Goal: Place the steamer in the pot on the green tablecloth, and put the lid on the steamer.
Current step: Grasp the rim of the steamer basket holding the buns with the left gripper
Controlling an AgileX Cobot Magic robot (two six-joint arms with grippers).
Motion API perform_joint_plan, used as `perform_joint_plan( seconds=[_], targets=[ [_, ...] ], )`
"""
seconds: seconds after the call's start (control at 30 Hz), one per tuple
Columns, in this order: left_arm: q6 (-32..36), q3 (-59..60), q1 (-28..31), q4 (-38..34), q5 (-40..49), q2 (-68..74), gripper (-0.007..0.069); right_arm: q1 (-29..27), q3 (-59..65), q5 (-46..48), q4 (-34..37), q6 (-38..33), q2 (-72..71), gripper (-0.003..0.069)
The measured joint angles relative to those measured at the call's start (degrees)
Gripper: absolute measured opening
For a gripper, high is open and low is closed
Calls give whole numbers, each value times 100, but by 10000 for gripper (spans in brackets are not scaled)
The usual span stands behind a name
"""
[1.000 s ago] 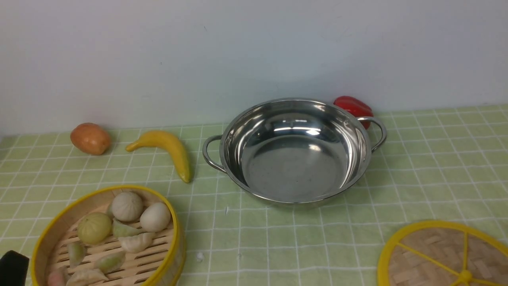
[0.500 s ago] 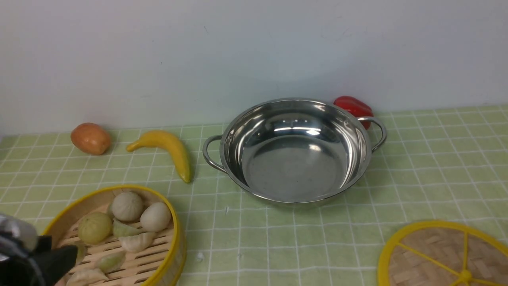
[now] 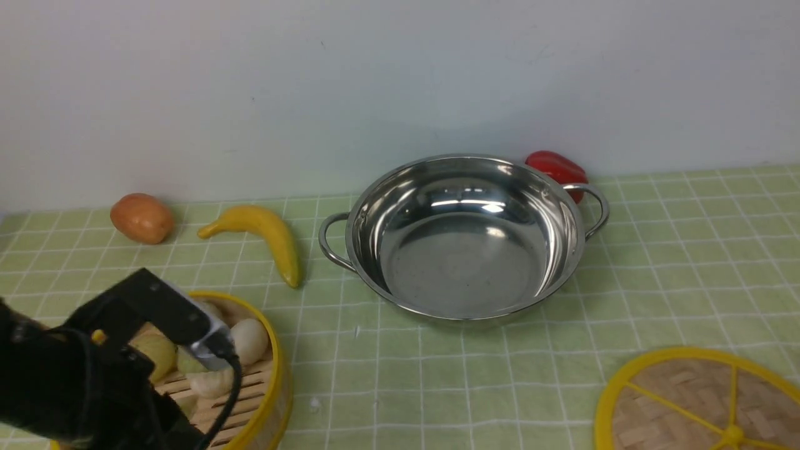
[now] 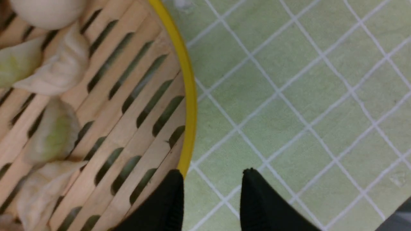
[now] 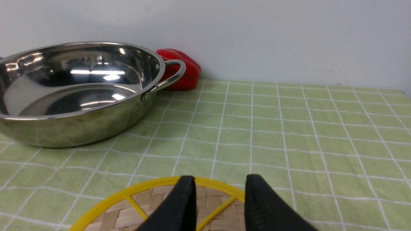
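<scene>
Steamer (image 4: 190,96) rim sits at the left gripper's (image 4: 212,172) parted, empty jaws — right gripper (image 5: 220,177) likewise parted over lid (image 5: 109,213).

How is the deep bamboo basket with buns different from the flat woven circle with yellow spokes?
The deep bamboo steamer basket has walls and a slatted floor; the flat woven lid is a thin disc with yellow spokes. The steamer holds buns and dumplings; the lid carries nothing. Both are round with yellow rims.
</scene>
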Motion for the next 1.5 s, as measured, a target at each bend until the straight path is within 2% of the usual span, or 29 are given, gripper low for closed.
perform_joint_plan(
  seconds=[0.23, 0.43, 0.97, 1.07, 1.1, 1.13, 1.2, 1.23, 1.5],
  targets=[
    [5, -173, -626, 522, -488, 860, 298, 0, 0, 0, 0, 0, 0, 240],
    [-41, -308, -672, 597, -794, 1199, 377, 0, 0, 0, 17, 0, 0, 240],
    [5, -384, -673, 559, -976, 2400, 384, 0, 0, 0, 17, 0, 0, 240],
    [-54, -403, -673, 507, -956, 2418, 315, 0, 0, 0, 17, 0, 0, 240],
    [-100, -403, -673, 468, -914, 2418, 271, 0, 0, 0, 17, 0, 0, 240],
    [-148, -395, -687, 430, -906, 2436, 175, 0, 0, 0, 17, 0, 0, 240],
    [-246, -403, -692, 360, -818, 2440, 71, 0, 0, 0, 17, 0, 0, 240],
    [-320, -403, -692, 340, -808, 2440, 49, 0, 0, 0, 17, 0, 0, 240],
    [-718, -671, -693, 564, -457, 2466, 50, 0, 0, 0, 17, 0, 0, 240]
  ],
)
